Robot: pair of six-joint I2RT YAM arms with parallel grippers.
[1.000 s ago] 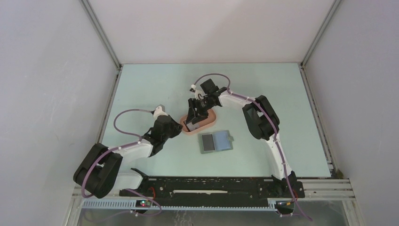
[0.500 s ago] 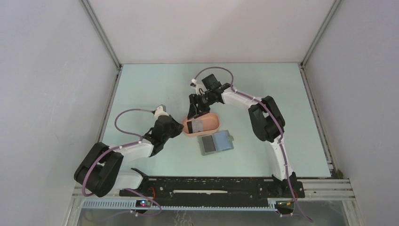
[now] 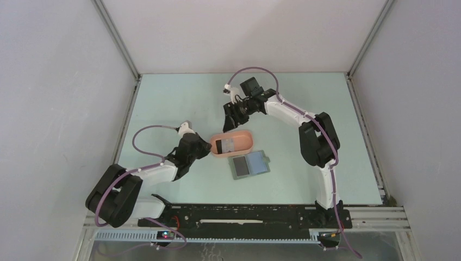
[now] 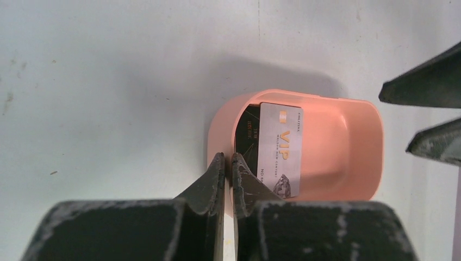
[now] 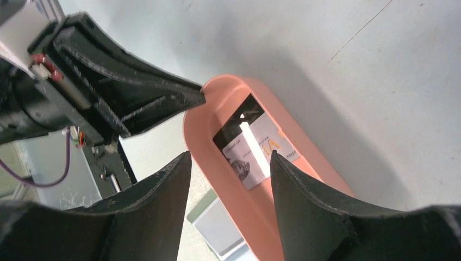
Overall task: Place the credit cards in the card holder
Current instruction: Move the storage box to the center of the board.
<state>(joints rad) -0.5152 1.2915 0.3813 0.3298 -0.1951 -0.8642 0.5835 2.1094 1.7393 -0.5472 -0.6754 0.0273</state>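
The credit cards (image 4: 280, 149) lay, inside white walls (image 3: 244, 32) on your pale green table (image 3: 179, 103), at the left end of the pink tray (image 3: 245, 142), a silver one over a dark one, long axes across the tray's width. The card holder (image 3: 249, 164) lay open just beside the tray's near side. Your left gripper (image 4: 226, 160) was clamped on the tray's left rim, right beside the cards. Your right gripper (image 5: 229, 157), fingers apart and empty, hung above the tray's far side, so I judged it the free one to reach down.
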